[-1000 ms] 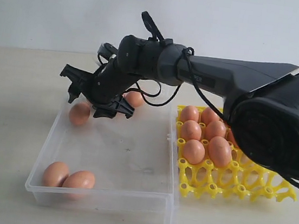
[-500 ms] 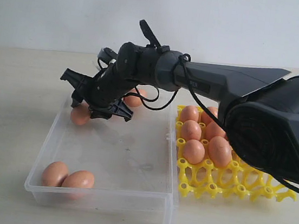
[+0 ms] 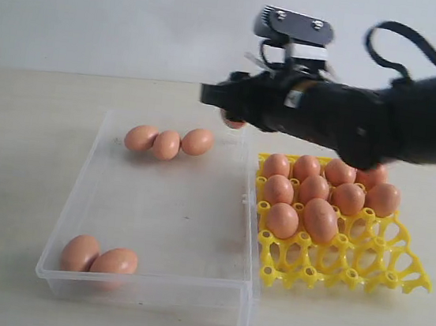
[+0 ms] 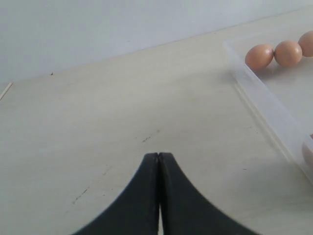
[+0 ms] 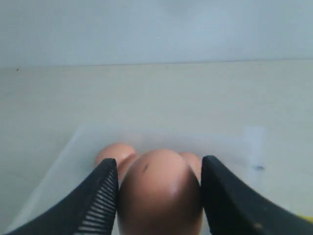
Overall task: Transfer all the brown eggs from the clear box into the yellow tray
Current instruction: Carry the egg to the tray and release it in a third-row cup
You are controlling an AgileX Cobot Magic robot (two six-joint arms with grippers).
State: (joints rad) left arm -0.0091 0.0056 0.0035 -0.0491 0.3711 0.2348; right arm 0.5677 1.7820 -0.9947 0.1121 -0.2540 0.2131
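Mia: Where is the right claw [image 3: 227,102]?

Ben: It is up in the air. It hangs over the far edge of the clear box [image 3: 186,293], on the side near the yellow tray [image 3: 349,263].

Mia: Does it have anything?

Ben: Yes, 1 brown egg. The 2 black fingers stand quite wide apart, and the held egg [image 5: 159,196] sits tight in the gap. It touches both fingers, and part of it pokes out under the claw.

Mia: What is in the box?

Ben: 5 eggs. A row of 3 eggs [image 3: 167,145] lies by the far wall, each one touching the next. A pair of eggs [image 3: 116,262] lies in the near left corner, side by side and touching.

Mia: And the tray?

Ben: It sits on the table [image 3: 21,147] just to the right of the box, very close to it. The eggs in the tray [image 3: 314,189] number about 10. Each one sits in its own round cup, in the far rows and the left side.

Mia: What about the left claw [image 4: 158,155]?

Ben: Its 2 fingers are pressed flat together with nothing between them. It is over the table, outside the box, on the left side.
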